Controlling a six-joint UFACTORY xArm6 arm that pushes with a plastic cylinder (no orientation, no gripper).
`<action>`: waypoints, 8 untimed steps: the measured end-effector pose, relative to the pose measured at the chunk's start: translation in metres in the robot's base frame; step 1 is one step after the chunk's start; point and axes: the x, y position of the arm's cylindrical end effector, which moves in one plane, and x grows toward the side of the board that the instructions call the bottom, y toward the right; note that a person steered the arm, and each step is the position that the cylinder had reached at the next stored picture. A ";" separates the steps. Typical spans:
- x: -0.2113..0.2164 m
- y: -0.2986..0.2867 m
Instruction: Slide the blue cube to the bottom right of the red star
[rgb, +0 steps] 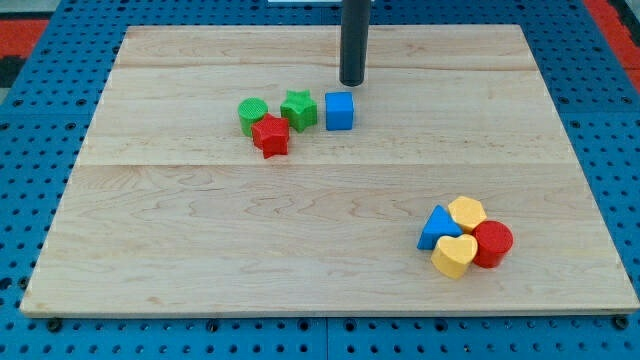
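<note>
Where the dark rod came down from the view's top, my tip (352, 82) stood on the wooden bench (200, 260) just above the blue cube (339, 111), close to it, though whether the two touched could not be told. This tool was a plain rod with nothing to open or close, and it held nothing. The blue cube sat at the right end of a small cluster in the upper middle of the bench, just beside a green star (298, 110). To the view's left of that lay a green cylinder (252, 114), and the red star (270, 136) sat just below, against both green pieces. Well apart, near the view's bottom right, a blue triangle (438, 228), a yellow hexagon (467, 213), a yellow heart (455, 256) and a red cylinder (492, 243) were bunched together.
</note>
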 end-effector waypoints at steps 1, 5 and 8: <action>0.000 0.000; 0.000 -0.008; 0.053 -0.002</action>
